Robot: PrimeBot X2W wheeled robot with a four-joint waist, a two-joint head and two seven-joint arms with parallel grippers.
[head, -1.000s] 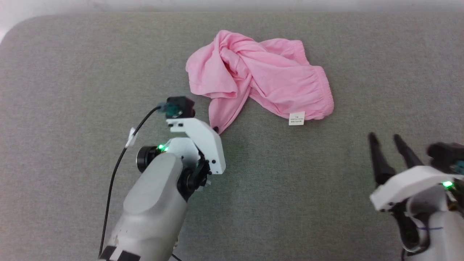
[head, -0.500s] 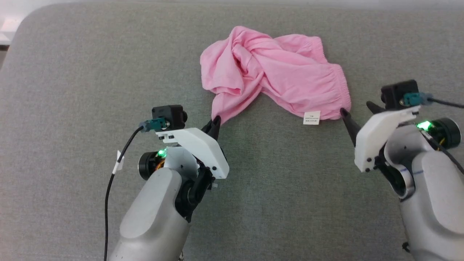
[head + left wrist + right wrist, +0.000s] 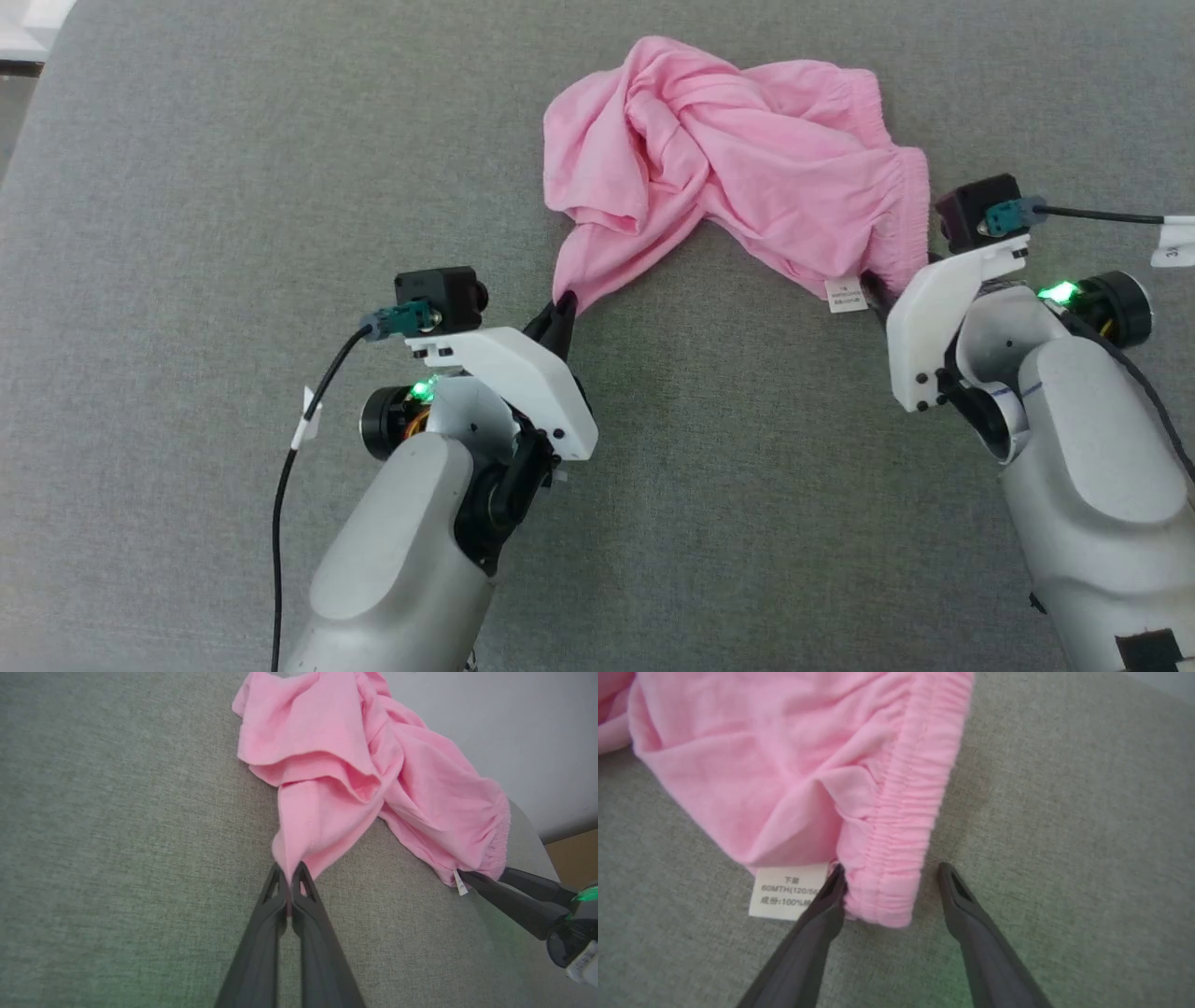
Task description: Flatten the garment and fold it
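The pink garment lies crumpled and twisted on the grey surface. My left gripper is shut on its lower-left corner; the left wrist view shows that corner pinched between the closed fingers. My right gripper stands open, its fingers on either side of the end of the gathered waistband. The left finger rests against the white label. In the head view the right gripper sits at the garment's lower-right corner, beside the label.
Grey fabric surface extends all around the garment. Its rounded left edge shows at the upper left in the head view. A pale wall and brown floor lie beyond the far edge in the left wrist view.
The camera has shifted. My right arm came up from the lower right to the waistband corner, its fingers now straddling it. My left gripper stays shut on the lower-left corner.
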